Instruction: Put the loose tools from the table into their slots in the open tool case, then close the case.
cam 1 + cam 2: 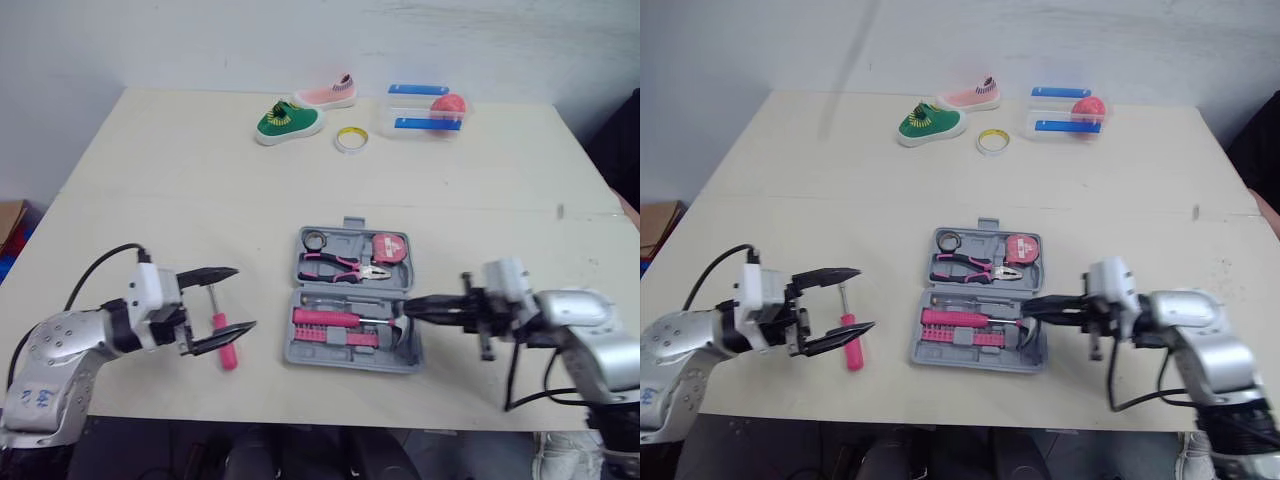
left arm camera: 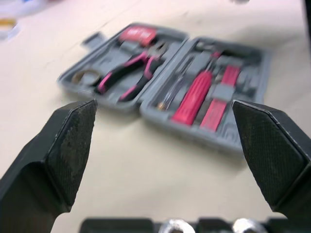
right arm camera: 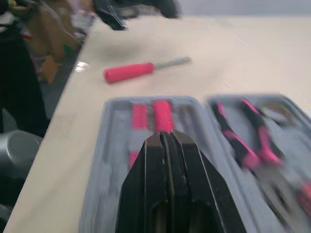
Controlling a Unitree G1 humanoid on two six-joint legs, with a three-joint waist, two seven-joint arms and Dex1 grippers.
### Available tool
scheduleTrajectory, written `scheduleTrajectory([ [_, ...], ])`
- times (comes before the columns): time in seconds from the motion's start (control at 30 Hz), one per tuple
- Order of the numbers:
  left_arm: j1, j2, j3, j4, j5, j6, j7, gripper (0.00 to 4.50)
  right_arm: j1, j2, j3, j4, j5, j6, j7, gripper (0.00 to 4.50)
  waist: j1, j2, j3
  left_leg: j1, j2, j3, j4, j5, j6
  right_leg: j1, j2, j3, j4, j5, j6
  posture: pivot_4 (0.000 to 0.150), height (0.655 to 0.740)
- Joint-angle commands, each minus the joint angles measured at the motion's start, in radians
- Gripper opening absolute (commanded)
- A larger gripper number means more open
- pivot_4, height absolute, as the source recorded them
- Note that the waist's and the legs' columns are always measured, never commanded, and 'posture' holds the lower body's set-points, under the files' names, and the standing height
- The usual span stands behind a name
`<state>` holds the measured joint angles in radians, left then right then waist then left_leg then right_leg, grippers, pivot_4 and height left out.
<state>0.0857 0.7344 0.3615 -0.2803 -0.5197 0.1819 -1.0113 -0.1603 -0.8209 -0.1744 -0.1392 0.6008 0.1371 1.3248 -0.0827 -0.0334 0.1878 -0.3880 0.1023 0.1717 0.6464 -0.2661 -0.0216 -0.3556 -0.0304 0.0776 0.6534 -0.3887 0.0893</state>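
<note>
At the near left of the bench (image 1: 150, 200), the left end effector (image 1: 244, 298) stands wide open and empty, its two fingers spread across the screwdriver's line, one by the shaft's far end and one by the handle. We judge the main hazard to be a missed or glancing grasp. The head views do not tell us whether the fingers are down at the tool's level or above it, and a close made too high would catch nothing. A close on the round pink handle could also roll it, or knock the tool toward the near edge, which is close by.

A second hazard lies at the case (image 1: 297, 352). The right end effector (image 1: 410, 308), fingers pressed together and holding nothing we can see, has its tips over the middle of the case's right edge. A push there could slide the case or disturb the tools seated in it.

The screwdriver lies flat on the bench, left of the case and apart from it, with its shaft toward the far side and its handle toward the near side. As the head views show it, it crosses the gap between the left fingers. The open case lies to the right of that end effector.
</note>
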Motion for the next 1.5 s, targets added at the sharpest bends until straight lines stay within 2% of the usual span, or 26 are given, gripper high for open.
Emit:
scheduleTrajectory([
  [0.03,0.051,0.023,0.197,0.125,0.065,-0.091,0.079,4.50,0.044,-0.051,-0.170,0.188,-0.075,-0.224,0.046,1.78,0.000,0.000,0.000,0.000,0.000,0.000,0.000,0.000,0.000,0.000,0.000,-0.001,0.000,0.000,0.000,0.150,0.7400],
  [0.17,0.093,0.040,0.308,0.293,0.090,-0.141,0.105,4.50,0.023,-0.083,-0.260,0.435,-0.120,-0.398,0.050,3.78,-0.004,0.000,0.001,0.000,-0.001,0.000,0.000,0.000,0.000,0.000,0.000,-0.001,-0.001,-0.001,-0.001,0.150,0.7400],
  [0.2,0.097,0.043,0.335,0.336,0.094,-0.152,0.119,4.50,0.016,-0.095,-0.274,0.497,-0.127,-0.420,0.050,4.21,-0.005,0.000,0.001,0.001,-0.001,0.000,0.000,0.000,0.000,0.000,-0.001,-0.001,-0.001,-0.001,-0.001,0.150,0.7400],
  [0.23,0.101,0.045,0.356,0.370,0.101,-0.165,0.135,4.50,0.008,-0.105,-0.284,0.561,-0.136,-0.460,0.063,4.41,-0.006,0.000,0.001,0.001,-0.001,0.001,-0.001,0.000,0.000,0.000,-0.001,0.000,-0.001,0.000,-0.001,0.150,0.7400],
  [0.3,0.098,0.048,0.400,0.432,0.111,-0.190,0.178,4.50,-0.006,-0.138,-0.288,0.703,-0.172,-0.548,0.084,4.41,-0.006,0.000,0.001,0.001,-0.001,0.001,-0.001,-0.001,0.001,0.000,-0.002,-0.001,-0.001,0.000,-0.001,0.150,0.7400],
  [0.43,0.133,0.052,0.475,0.490,0.122,-0.188,0.254,4.50,-0.075,-0.195,-0.299,0.982,-0.236,-0.685,0.017,4.41,-0.011,0.001,0.001,0.001,-0.002,0.001,-0.002,-0.001,0.001,0.000,-0.004,-0.001,-0.001,-0.001,-0.001,0.150,0.7400],
  [0.6,0.170,0.029,0.473,0.424,0.105,-0.159,0.274,4.50,-0.133,-0.198,-0.267,1.067,-0.245,-0.746,0.053,4.41,-0.030,0.001,0.001,0.002,-0.002,0.001,-0.003,-0.001,0.001,0.001,-0.006,-0.003,0.000,-0.001,-0.001,0.150,0.7400],
  [0.7,0.179,0.010,0.450,0.334,0.087,-0.067,0.318,4.50,-0.160,-0.141,-0.227,0.970,-0.202,-0.683,0.115,4.41,-0.034,0.001,0.001,0.002,-0.002,0.000,-0.003,-0.001,0.001,0.002,-0.006,-0.004,0.000,0.000,-0.001,0.150,0.7400],
  [0.73,0.186,0.003,0.446,0.269,0.094,0.005,0.375,4.50,-0.172,-0.115,-0.209,0.915,-0.178,-0.648,0.136,4.41,-0.037,0.000,0.001,0.003,-0.002,0.000,-0.003,-0.001,0.000,0.003,-0.006,-0.004,0.000,0.000,-0.001,0.150,0.7400],
  [0.83,0.193,0.006,0.422,0.057,0.042,0.160,0.425,4.50,-0.187,-0.068,-0.157,0.762,-0.132,-0.529,0.172,4.41,-0.043,0.000,0.002,0.003,-0.001,-0.002,-0.003,-0.001,-0.001,0.004,-0.004,-0.005,0.000,0.000,0.000,0.150,0.7400],
  [0.97,0.149,0.027,0.408,-0.166,-0.086,0.395,0.504,4.50,-0.191,-0.024,-0.125,0.606,-0.082,-0.441,0.178,4.41,-0.027,0.003,0.003,0.001,-0.001,-0.003,-0.003,-0.001,-0.001,0.003,-0.004,-0.006,0.000,0.000,0.001,0.150,0.7400],
  [1.03,0.155,0.041,0.381,-0.275,-0.153,0.576,0.574,4.50,-0.172,0.020,-0.095,0.483,-0.031,-0.360,0.167,4.41,-0.021,0.003,0.003,0.001,-0.001,-0.005,-0.002,0.000,-0.002,0.004,-0.003,-0.007,0.000,0.000,0.001,0.150,0.7400],
  [1.13,0.154,0.038,0.364,-0.368,-0.225,0.733,0.643,4.50,-0.133,0.048,-0.063,0.358,0.001,-0.293,0.184,4.41,-0.014,0.003,0.003,0.001,-0.001,-0.006,-0.002,0.000,-0.002,0.004,-0.002,-0.007,0.000,0.000,0.001,0.150,0.7400],
  [1.23,0.102,-0.001,0.338,-0.513,-0.336,0.963,0.828,4.50,-0.149,0.110,-0.009,0.231,0.034,-0.257,0.163,4.41,-0.010,0.003,0.004,0.001,-0.001,-0.007,-0.001,0.000,-0.002,0.004,-0.002,-0.007,0.000,0.000,0.001,0.150,0.7400],
  [1.27,0.096,0.019,0.311,-0.562,-0.351,1.031,0.856,4.50,-0.154,0.126,0.005,0.204,0.038,-0.252,0.168,4.41,-0.011,0.003,0.004,0.001,-0.001,-0.007,0.000,0.000,-0.002,0.004,-0.001,-0.007,0.001,0.000,0.001,0.150,0.7400],
  [1.37,-0.005,-0.101,0.284,-0.620,-0.413,1.185,1.023,4.50,-0.150,0.136,0.034,0.177,0.034,-0.263,0.216,4.41,-0.001,0.004,0.004,0.002,-0.001,-0.009,0.001,0.000,-0.002,0.007,-0.001,-0.007,0.001,0.000,0.002,0.150,0.7400],
  [1.5,-0.080,-0.279,0.200,-0.687,-0.395,1.328,1.161,4.50,-0.147,0.137,0.055,0.165,0.033,-0.275,0.250,4.41,0.007,0.003,0.005,0.003,-0.003,-0.016,0.002,0.000,-0.003,0.014,-0.001,-0.015,-0.004,0.000,0.001,0.150,0.7400],
])
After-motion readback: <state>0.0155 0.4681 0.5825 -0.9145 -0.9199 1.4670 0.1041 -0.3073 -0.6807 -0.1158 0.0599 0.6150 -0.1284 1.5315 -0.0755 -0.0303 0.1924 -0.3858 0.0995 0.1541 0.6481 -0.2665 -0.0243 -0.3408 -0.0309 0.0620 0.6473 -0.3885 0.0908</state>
